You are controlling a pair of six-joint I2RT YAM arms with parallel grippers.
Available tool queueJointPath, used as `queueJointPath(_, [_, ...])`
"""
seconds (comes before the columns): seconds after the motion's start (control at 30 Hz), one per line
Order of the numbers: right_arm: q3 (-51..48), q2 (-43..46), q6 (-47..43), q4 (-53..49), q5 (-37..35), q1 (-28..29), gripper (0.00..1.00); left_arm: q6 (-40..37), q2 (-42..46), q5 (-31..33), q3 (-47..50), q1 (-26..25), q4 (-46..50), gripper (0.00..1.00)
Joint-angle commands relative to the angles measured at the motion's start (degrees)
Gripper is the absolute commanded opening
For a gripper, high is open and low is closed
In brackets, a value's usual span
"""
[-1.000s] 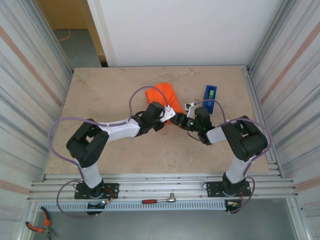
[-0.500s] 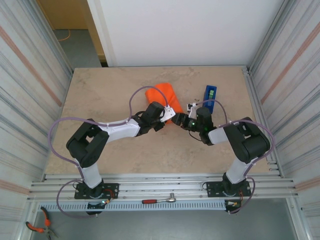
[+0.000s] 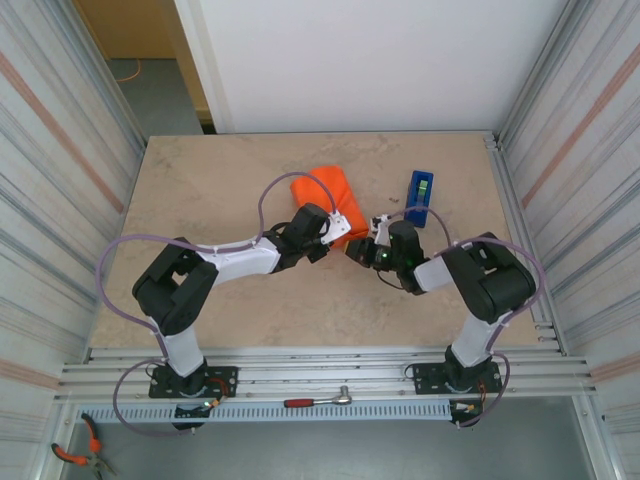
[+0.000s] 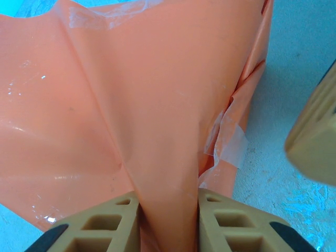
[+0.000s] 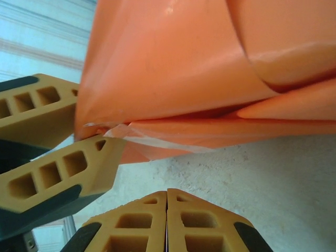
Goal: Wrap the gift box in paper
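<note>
Orange paper [image 3: 322, 192] lies as a folded, bunched bundle on the worktop [image 3: 220, 190]. It sits about midway between the left and right edges, a little toward the far edge. Blue tape dispenser [image 3: 420, 188] stands to its right, apart from it, nearer the right edge. Left gripper [image 3: 337, 226] is at the bundle's near right corner. Left wrist view: its two tan fingers [image 4: 107, 228] are closed narrow on a pulled-up ridge of the paper. The sheet runs straight between them and fans out wide beyond, creased and glossy. A strip of clear tape [image 4: 229, 142] sits on the paper's right-hand fold. Right gripper [image 3: 358, 250] is low over the worktop just beside the left one, on the near side of the bundle. Right wrist view: its fingers are pressed flat together, no gap, nothing between them. The tips are near the paper's lower fold but apart from it, with bare worktop between. Same view: the left gripper's fingers clamp the paper's edge at the left. Whether the bundle rests fully on the worktop, cannot tell.
</note>
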State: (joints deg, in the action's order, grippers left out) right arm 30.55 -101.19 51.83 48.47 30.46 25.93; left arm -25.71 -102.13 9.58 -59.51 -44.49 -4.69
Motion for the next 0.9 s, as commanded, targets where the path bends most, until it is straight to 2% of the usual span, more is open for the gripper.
queueJointPath(0.0, [3.4,-3.3,-1.4,-0.3,0.7,0.4,0.09,0.4,-2.7,-2.4,2.1,-0.8,7.4,0.28])
queueJointPath(0.2, [6.8,-5.9,-1.4,-1.7,1.8,0.0,0.09,0.4,-2.7,-2.4,2.3,-0.8,7.3,0.28])
queueJointPath(0.5, [3.0,1.0,-2.8,-4.8,1.4,-0.7,0.09,0.3,-2.7,-2.5,2.3,-0.8,7.2,0.28])
queueJointPath(0.87, [8.5,-0.2,-3.1,-7.7,3.3,-1.7,0.09,0.3,-2.8,-2.5,2.4,-0.8,7.1,0.28])
